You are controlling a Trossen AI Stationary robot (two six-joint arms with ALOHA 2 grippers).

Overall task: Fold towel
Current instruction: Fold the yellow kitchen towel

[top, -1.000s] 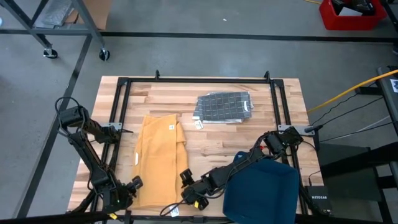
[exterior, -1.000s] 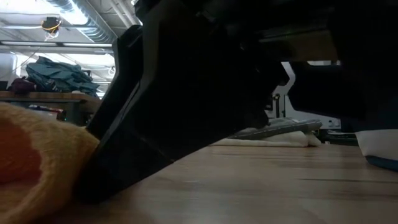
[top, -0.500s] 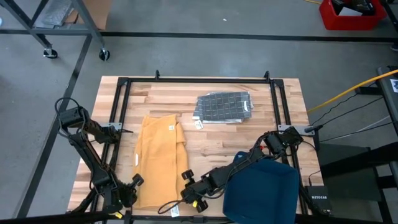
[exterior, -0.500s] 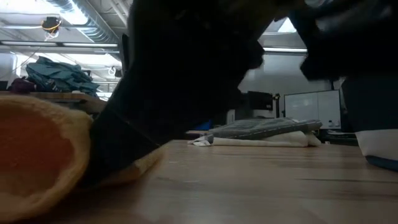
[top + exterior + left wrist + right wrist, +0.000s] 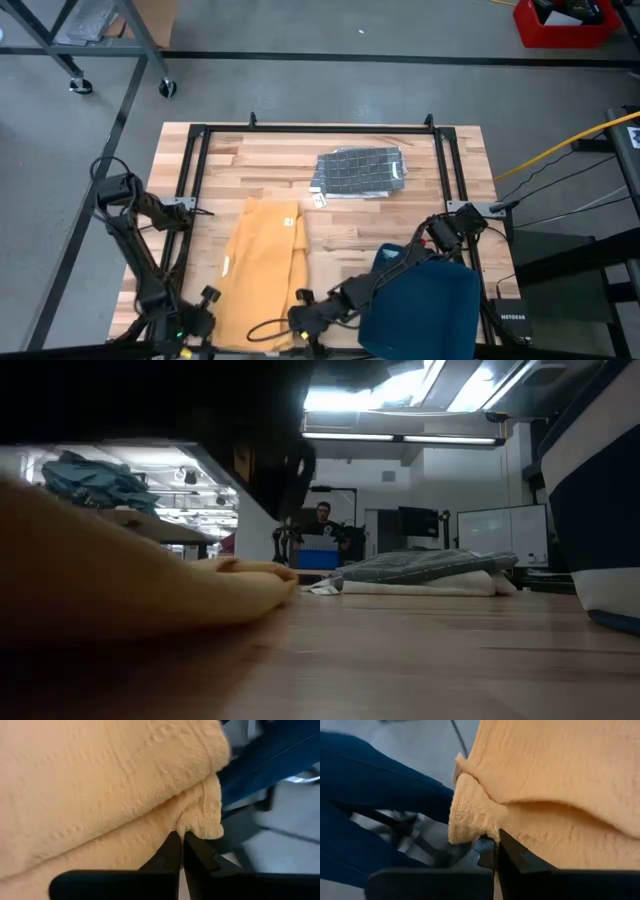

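Now left end effector (image 5: 181, 851) and right end effector (image 5: 496, 851) each clamped on yellow towel (image 5: 262, 265) near-edge corners

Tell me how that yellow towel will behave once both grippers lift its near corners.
The yellow towel will probably sag between the left gripper and the right gripper, since it already bunches where each is shut on a corner. Its nubby weave suggests it won't slip easily. It looks light, so it should probably lift without strain.
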